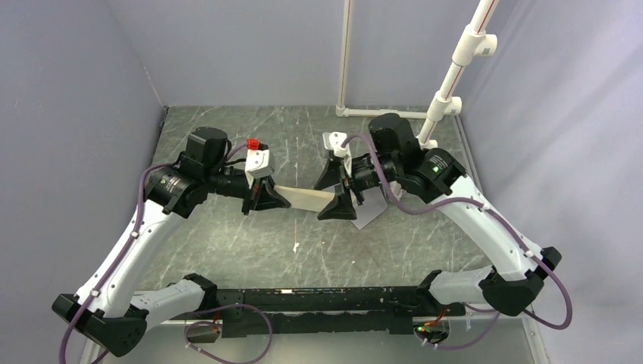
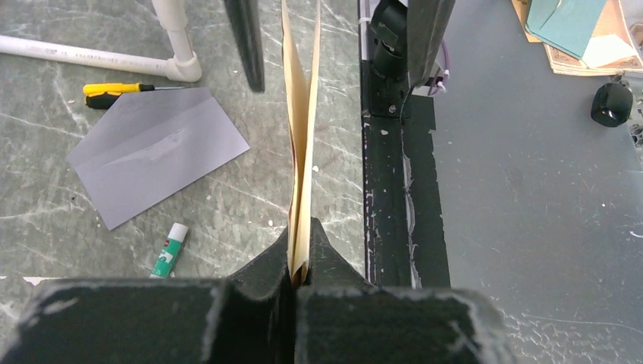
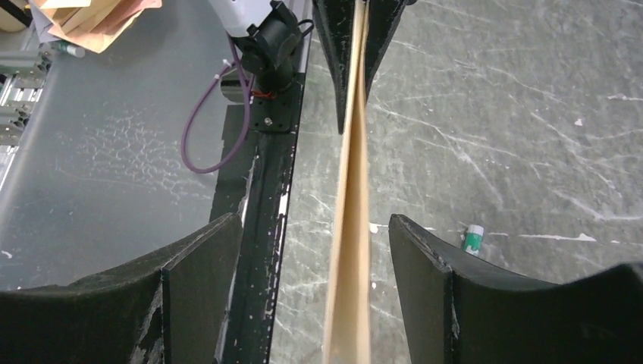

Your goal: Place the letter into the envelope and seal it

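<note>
Left gripper (image 2: 299, 229) pinching letter (image 2: 302, 136), right gripper (image 3: 311, 221) spread around it

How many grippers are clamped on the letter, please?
1: the left gripper is shut on the letter; the right gripper stands open around it.

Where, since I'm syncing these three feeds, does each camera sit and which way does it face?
Top external: above and behind the arms, looking down at the table; both arms show, left gripper and right gripper at the letter's ends.
Left wrist: looks along its shut fingers and the letter toward the right gripper; envelope at left.
Right wrist: looks the opposite way along the letter, between its open fingers, toward the left gripper.
Shared: both wrist views show the letter edge-on and the glue stick.
</note>
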You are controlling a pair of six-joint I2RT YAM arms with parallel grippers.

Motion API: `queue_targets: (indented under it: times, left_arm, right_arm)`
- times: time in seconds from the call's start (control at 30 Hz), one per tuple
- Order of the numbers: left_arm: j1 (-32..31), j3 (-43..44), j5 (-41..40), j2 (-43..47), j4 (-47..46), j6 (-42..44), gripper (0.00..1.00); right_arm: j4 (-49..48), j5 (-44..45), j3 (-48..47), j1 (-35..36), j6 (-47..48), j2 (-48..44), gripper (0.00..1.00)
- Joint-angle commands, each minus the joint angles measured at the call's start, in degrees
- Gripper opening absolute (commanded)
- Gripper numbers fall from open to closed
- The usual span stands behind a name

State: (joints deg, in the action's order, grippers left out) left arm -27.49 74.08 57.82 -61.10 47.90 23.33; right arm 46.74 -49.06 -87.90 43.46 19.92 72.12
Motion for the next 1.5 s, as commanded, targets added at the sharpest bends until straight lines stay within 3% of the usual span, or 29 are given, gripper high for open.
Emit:
queue_targets:
  times: [0.0,0.1,0.2,0.3,0.33,0.37,0.47,0.53,0.6,0.7,0.8,0.9,1.07,1.27,1.47]
  left_arm:
    - [-0.27,0.26,4.17,1.62,-0.85,1.57,0.03]
    - [-0.37,-1.38,4.71,2.71,-3.19,1.07,0.02]
    - [-0.37,-1.83,4.52,3.26,-3.88,1.65,0.02]
    - [-0.38,-1.32,4.27,3.16,-4.10,1.58,0.02]
    - [-0.38,-1.30,3.42,3.30,-5.45,-0.09,0.04]
    - [-0.38,-1.48,2.07,3.60,-7.06,-2.16,0.11]
    - [-0.33,-4.28,-3.96,6.39,-14.72,-8.50,0.50]
    - [-0.38,-7.85,-10.72,8.98,-20.92,-13.75,0.66]
    - [-0.37,-12.23,-20.46,11.54,-27.85,-21.20,0.74]
    - [-0.35,-13.23,-42.02,13.15,-28.17,-38.13,0.76]
    - [-0.38,-11.15,-53.32,11.83,-21.23,-49.70,0.76]
    - [-0.38,-11.34,-51.68,8.25,-19.19,-55.94,0.76]
    - [-0.38,-16.67,-46.98,-0.59,-24.69,-63.91,0.70]
    - [-0.41,-24.72,-37.46,-14.22,-41.52,-73.76,0.66]
    - [-0.98,-26.66,-37.82,-23.21,-47.39,-77.97,0.64]
  right_arm:
    - [1.60,0.77,-5.04,1.79,1.01,2.76,0.74]
    - [0.24,2.09,-5.08,3.01,0.31,3.64,0.66]
    - [0.80,-0.31,-6.64,3.34,-1.69,5.26,0.44]
    - [1.09,-1.42,-7.48,3.38,-2.39,5.62,0.12]
    - [0.32,-0.64,-7.07,3.43,-3.19,5.21,0.02]
    - [-0.76,0.54,-6.33,3.41,-4.33,4.85,0.00]
    - [-4.70,7.67,-4.12,3.38,-9.08,3.39,0.00]
    - [-8.15,14.83,-1.40,3.39,-13.28,1.92,0.00]
    - [-10.59,22.97,1.33,3.30,-17.29,0.82,0.00]
    - [-12.41,40.70,5.17,3.10,-25.94,0.16,0.00]
    - [-13.69,56.22,8.96,1.36,-31.64,0.73,0.00]
    - [-16.66,63.36,12.78,-1.65,-32.10,3.36,0.00]
    - [-22.52,66.59,16.89,-7.50,-28.30,9.23,0.00]
    - [-29.31,56.84,19.54,-16.94,-24.43,16.26,0.00]
    - [-32.72,49.40,19.52,-19.64,-22.69,23.20,0.00]
